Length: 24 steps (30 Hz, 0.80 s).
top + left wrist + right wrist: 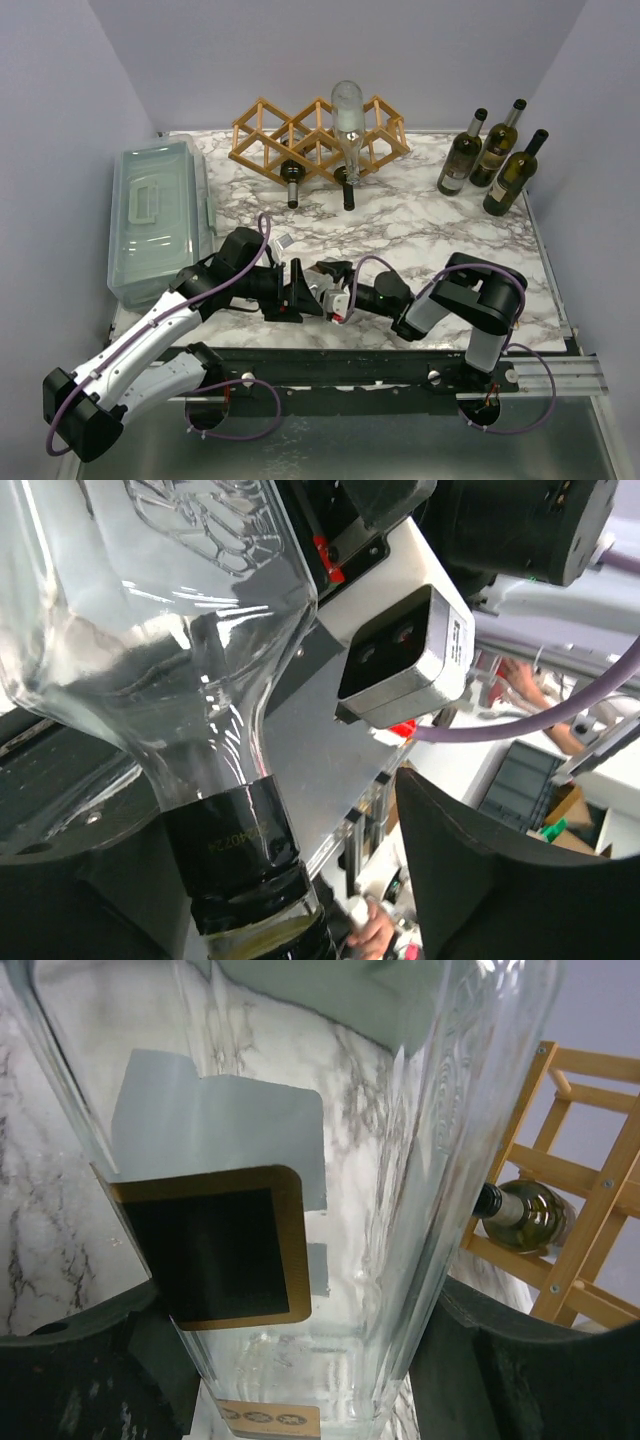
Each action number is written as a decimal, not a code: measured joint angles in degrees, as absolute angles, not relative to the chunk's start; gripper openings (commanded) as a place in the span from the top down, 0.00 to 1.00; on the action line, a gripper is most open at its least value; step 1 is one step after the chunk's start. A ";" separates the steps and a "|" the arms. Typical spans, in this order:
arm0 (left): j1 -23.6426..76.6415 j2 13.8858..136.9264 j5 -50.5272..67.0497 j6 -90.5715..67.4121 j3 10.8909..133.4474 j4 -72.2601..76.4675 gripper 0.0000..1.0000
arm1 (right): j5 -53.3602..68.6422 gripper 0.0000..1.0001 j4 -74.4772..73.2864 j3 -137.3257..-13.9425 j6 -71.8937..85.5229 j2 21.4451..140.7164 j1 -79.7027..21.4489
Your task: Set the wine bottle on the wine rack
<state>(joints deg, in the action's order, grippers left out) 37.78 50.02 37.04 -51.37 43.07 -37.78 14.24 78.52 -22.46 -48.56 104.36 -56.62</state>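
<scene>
From above, you had the left gripper and the right gripper nose to nose, low over the near part of the marble table. They were well apart from the wine rack at the back, where a clear bottle and a dark bottle sat in cells. At the back right stood three more bottles, and a lidded box sat at the left. In the left wrist view, the wine bottle, clear glass with a dark foil neck, lay against one finger while the other finger stood off it, so that hand was open around the neck. In the right wrist view, both fingers pressed the bottle's body below its black label. That hand was clamped on it, with the rack showing beyond.
</scene>
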 measured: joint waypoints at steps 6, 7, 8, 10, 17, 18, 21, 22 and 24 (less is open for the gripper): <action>35.00 51.46 39.99 -47.03 44.77 -42.13 0.23 | 15.94 0.99 77.71 -19.18 -50.54 101.36 -56.66; 34.65 51.59 40.12 -46.59 45.34 -42.63 0.24 | 15.97 0.99 77.03 -18.74 -50.96 100.66 -56.66; 34.37 51.75 40.34 -46.22 45.80 -42.87 0.26 | 15.97 1.00 76.55 -18.48 -51.35 100.12 -56.66; 34.22 51.94 40.71 -45.91 46.26 -43.03 0.32 | 16.01 0.99 75.55 -18.28 -52.21 99.24 -56.66; 34.09 52.47 41.65 -45.93 46.11 -44.14 0.57 | 16.84 0.99 74.28 -18.35 -53.98 98.50 -56.66; 34.09 52.66 41.85 -46.00 45.95 -44.47 0.57 | 17.04 0.99 74.02 -18.37 -54.33 98.43 -56.66; 34.13 53.43 42.30 -45.95 45.15 -44.80 0.54 | 17.65 0.99 72.58 -18.37 -55.68 98.06 -56.64; 34.20 53.74 42.65 -45.93 44.86 -44.77 0.53 | 17.82 0.99 71.88 -18.44 -56.16 97.80 -56.64; 34.26 54.39 43.20 -45.76 44.58 -44.58 0.50 | 18.04 0.99 70.89 -18.55 -56.99 97.36 -56.62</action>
